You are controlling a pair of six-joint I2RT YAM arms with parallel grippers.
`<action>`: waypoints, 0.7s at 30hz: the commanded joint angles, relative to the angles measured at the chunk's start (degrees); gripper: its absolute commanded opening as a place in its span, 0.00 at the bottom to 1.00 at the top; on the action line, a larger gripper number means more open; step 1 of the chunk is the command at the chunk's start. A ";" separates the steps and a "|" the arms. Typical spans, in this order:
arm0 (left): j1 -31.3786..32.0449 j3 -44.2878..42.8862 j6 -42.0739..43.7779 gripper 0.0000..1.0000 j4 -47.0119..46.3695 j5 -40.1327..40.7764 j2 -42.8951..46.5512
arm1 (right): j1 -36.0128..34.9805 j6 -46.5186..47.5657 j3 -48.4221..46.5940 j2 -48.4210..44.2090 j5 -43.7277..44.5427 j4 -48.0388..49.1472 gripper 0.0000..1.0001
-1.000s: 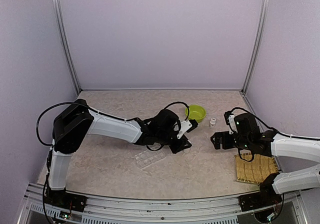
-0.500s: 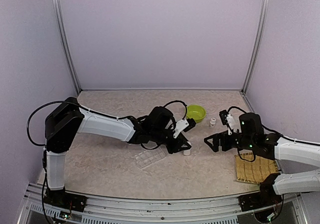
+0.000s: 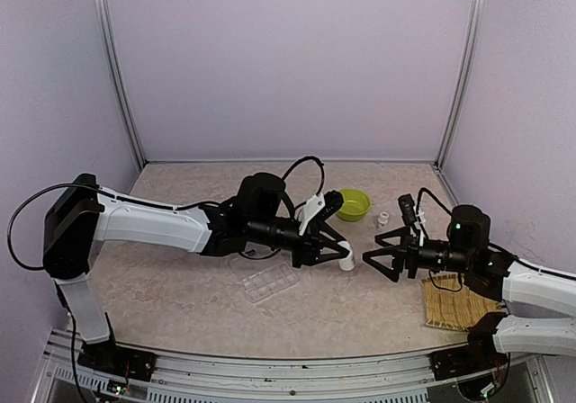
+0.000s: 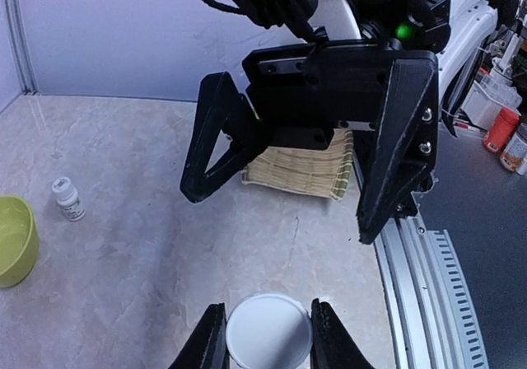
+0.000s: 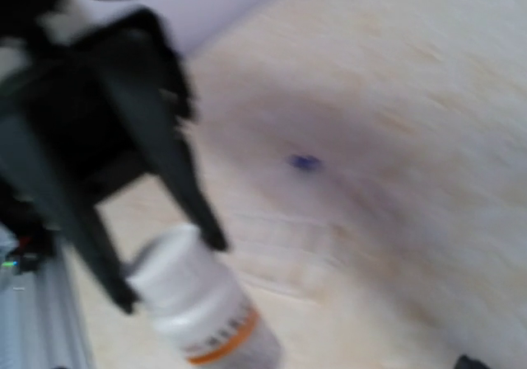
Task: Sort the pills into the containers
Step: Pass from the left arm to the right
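Between the fingers of my left gripper [image 4: 268, 333] sits a white bottle [image 3: 346, 260], clamped narrow around its cap and hanging roughly upright in the air, its round white end turned up. It hangs up and to the right of the pill box [image 3: 270, 283]. My right gripper [image 4: 278, 214] faces that bottle from farther right of the pill box, jaws spread wide with nothing between them and not touching the bottle.

The pill box lies flat on the table [image 3: 180, 286], just below my left forearm in the overhead view, a clear row of compartments; I cannot tell what is inside them. The right wrist view is blurred, but one dark blue pill [image 5: 305, 162] shows loose on the table near the pill box's faint outline.

Beyond the pill box to the right stands a green bowl [image 3: 353, 204]. A small white bottle [image 3: 383, 219] stands upright farther right of the pill box, just past that bowl. A woven mat [image 3: 459, 302] lies well to the pill box's right, under my right arm.
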State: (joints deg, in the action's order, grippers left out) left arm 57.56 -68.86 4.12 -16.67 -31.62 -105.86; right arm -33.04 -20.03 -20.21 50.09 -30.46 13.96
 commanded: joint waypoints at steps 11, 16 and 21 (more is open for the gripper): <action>2.29 4.92 -2.38 0.19 -12.35 -8.96 7.32 | -0.10 -4.67 3.77 -4.17 -17.78 18.40 0.98; 3.46 7.96 -2.92 0.17 -19.10 -7.98 9.85 | -2.19 -4.75 3.13 -3.28 -18.22 21.21 0.97; 4.46 9.32 -3.14 0.16 -23.01 -6.45 11.26 | -4.02 -4.49 1.84 -1.87 -18.32 22.29 0.97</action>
State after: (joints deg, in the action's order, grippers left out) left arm 61.21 -60.45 1.52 -33.23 -38.72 -96.95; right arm -35.55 -24.18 -16.99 47.22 -47.42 32.99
